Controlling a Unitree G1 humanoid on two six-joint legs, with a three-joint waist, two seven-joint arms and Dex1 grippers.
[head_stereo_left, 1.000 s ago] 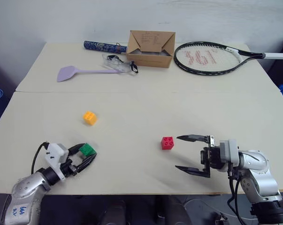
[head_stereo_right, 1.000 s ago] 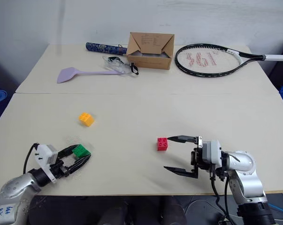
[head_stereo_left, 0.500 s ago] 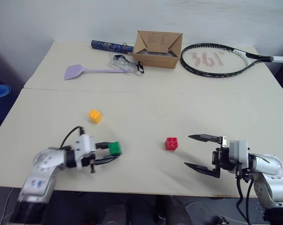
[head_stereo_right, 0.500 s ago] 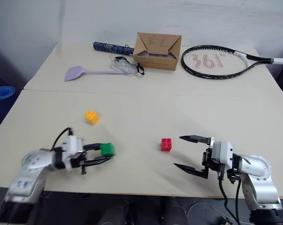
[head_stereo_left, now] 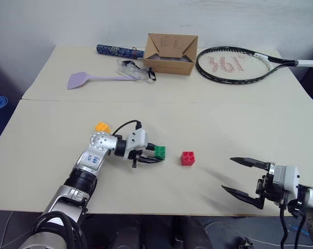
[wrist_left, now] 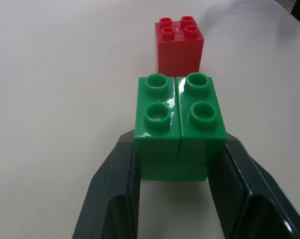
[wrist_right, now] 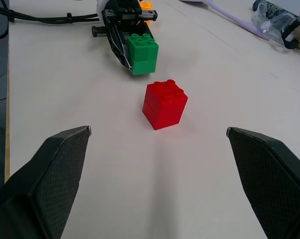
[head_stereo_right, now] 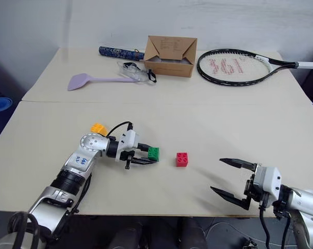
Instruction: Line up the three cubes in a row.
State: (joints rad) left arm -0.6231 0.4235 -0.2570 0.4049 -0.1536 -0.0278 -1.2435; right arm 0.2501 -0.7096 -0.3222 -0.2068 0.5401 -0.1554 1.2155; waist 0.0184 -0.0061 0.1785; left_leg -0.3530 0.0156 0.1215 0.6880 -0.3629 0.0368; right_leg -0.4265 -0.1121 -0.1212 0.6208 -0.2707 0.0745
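Observation:
My left gripper is shut on the green cube, carried just left of the red cube near the table's middle; a small gap separates the two. In the left wrist view the green cube sits between both fingers with the red cube just beyond it. The yellow-orange cube lies behind my left arm, partly hidden by it. My right gripper stands open near the table's front right, pointing toward the red cube with nothing between its fingers.
Along the far edge of the table lie a cardboard box, a tennis racket, a lilac spatula, clear glasses and a dark patterned tube.
My left gripper has closed on the green cube and carried it right, up to the red cube. My right gripper has drawn back to the right, still open. The camera shifted slightly.

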